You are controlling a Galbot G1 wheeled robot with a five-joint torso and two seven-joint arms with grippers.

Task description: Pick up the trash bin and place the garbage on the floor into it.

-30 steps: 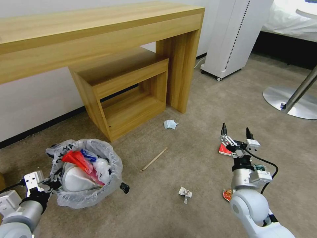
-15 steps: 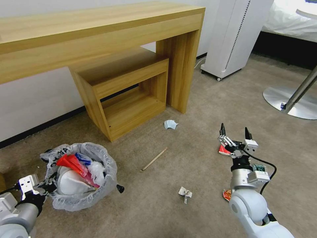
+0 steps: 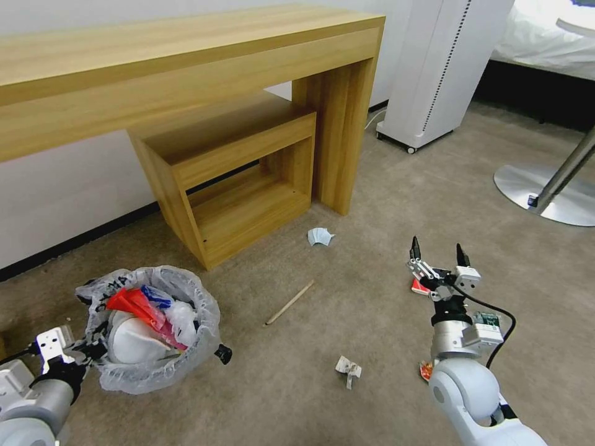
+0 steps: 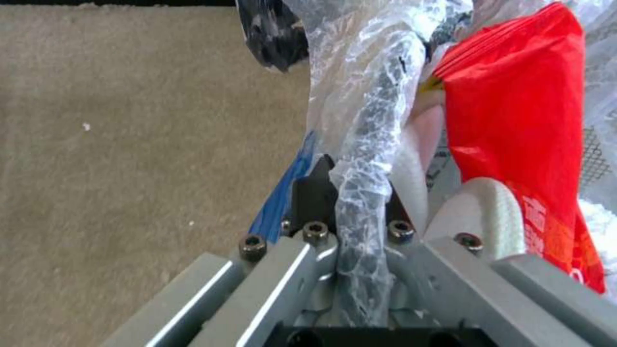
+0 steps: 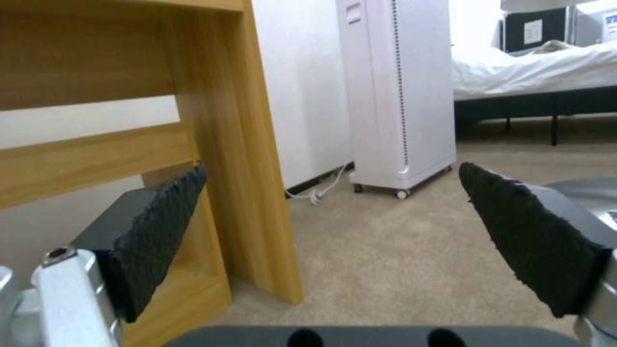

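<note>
My left gripper [image 3: 74,354] is shut on the near rim of the trash bin [image 3: 186,365] and carries it at the lower left. In the left wrist view the gripper [image 4: 355,185] pinches the crinkly bag over the rim. A white slipper [image 3: 133,341], a red wrapper [image 3: 131,302] and a blue-white plastic wrapper lie inside. On the floor [image 3: 372,322] lie a pale blue mask [image 3: 320,236], a wooden stick [image 3: 289,302], a crumpled white wrapper [image 3: 348,367] and another red wrapper [image 3: 420,287]. My right gripper [image 3: 437,251] hangs open high above the floor, partly hiding that wrapper, fingers pointing away from me.
A long wooden desk [image 3: 186,56] with a smaller wooden shelf unit [image 3: 235,161] under it stands along the wall. A white tower appliance [image 3: 434,68] on wheels, a round metal stand base [image 3: 545,192] and a bed [image 3: 545,37] are at the right. An orange packet [image 3: 425,370] peeks out beside my right arm.
The left gripper has moved the trash bin a little to the left and toward me, then held it almost still. The right gripper has sunk slightly, still open.
</note>
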